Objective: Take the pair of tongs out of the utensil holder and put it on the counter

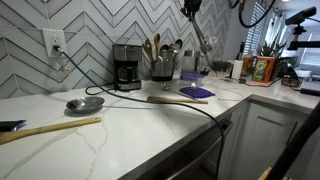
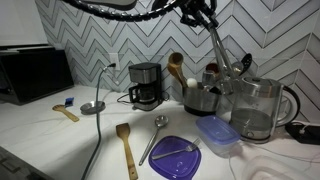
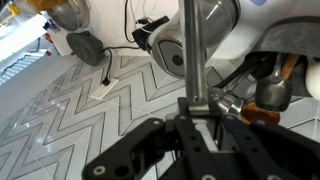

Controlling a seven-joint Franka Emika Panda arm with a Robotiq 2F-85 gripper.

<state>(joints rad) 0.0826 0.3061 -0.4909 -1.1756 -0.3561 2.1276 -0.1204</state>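
My gripper [image 1: 192, 8] is high above the utensil holder [image 1: 162, 68] and shut on the upper end of the pair of tongs [image 1: 203, 35]. In the other exterior view the gripper [image 2: 200, 15] holds the slim silver tongs [image 2: 215, 50] slanting down toward the holder [image 2: 200, 98]. Their lower tips sit near the tops of the other utensils, and I cannot tell if they are clear of the holder. In the wrist view the black fingers [image 3: 195, 108] clamp the tongs [image 3: 192, 50]. The white counter [image 1: 120, 130] lies below.
A coffee maker [image 1: 127, 67] stands beside the holder. A grey ladle [image 1: 84, 103], a wooden-handled spatula [image 1: 175, 99] and a purple plate [image 1: 196, 92] lie on the counter. A glass kettle [image 2: 255, 108] and a blue container [image 2: 217, 133] are by the holder. A black cable [image 1: 150, 95] crosses the counter.
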